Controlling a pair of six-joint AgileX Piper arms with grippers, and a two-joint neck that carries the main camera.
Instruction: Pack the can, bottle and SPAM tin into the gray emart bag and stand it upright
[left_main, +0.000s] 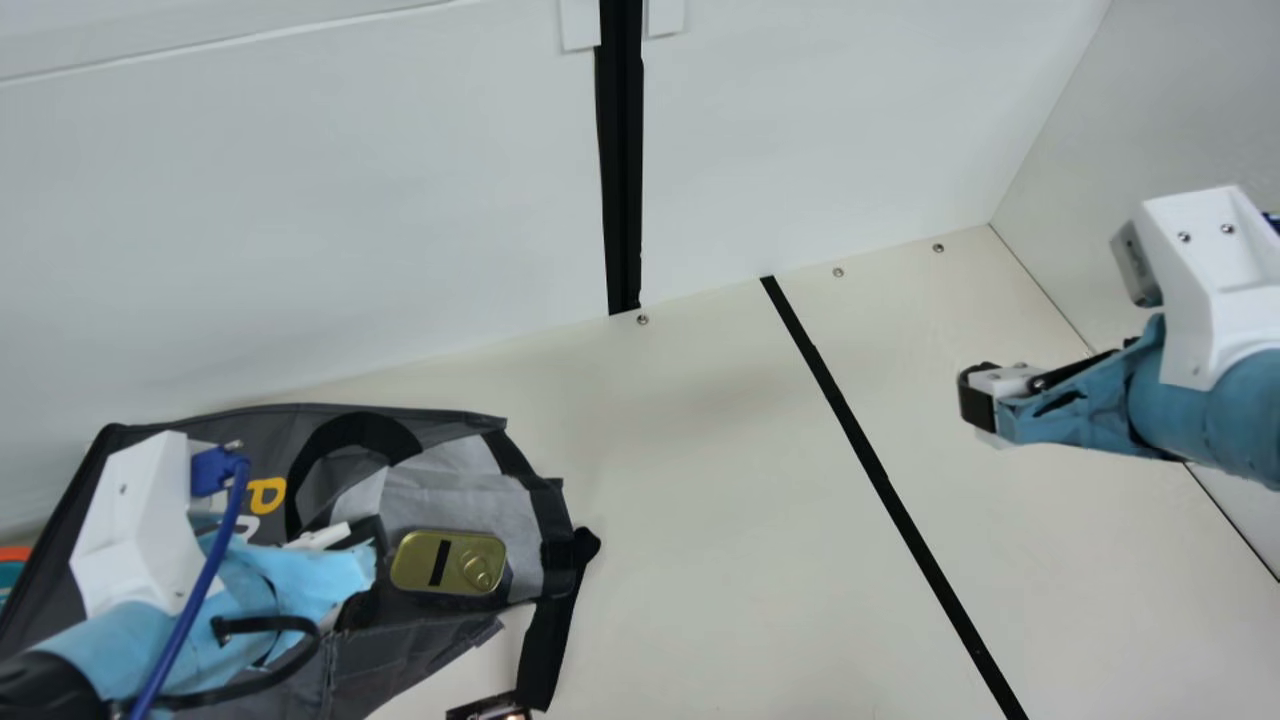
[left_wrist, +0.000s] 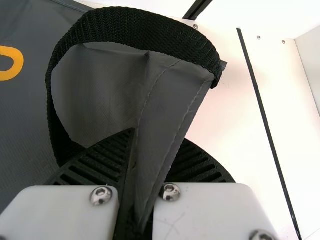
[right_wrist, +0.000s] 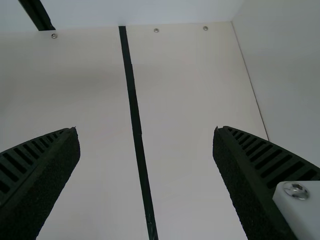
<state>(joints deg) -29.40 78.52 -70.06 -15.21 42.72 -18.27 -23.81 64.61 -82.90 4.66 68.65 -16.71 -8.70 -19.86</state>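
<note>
The gray emart bag lies on its side at the main view's left, its mouth facing right. A gold-topped tin, seemingly the SPAM tin, rests in the mouth against the pale lining. My left gripper is over the bag, just left of the tin. In the left wrist view, that gripper is shut on a fold of the gray bag, beside a looped black handle. At the main view's right, my right gripper hangs above the table; in its wrist view, the gripper is open with nothing between its fingers.
A black strap trails from the bag's mouth. At the bottom edge is part of a small dark object. An orange and teal item shows at the far left. Black tape crosses the table, with white walls behind and at right.
</note>
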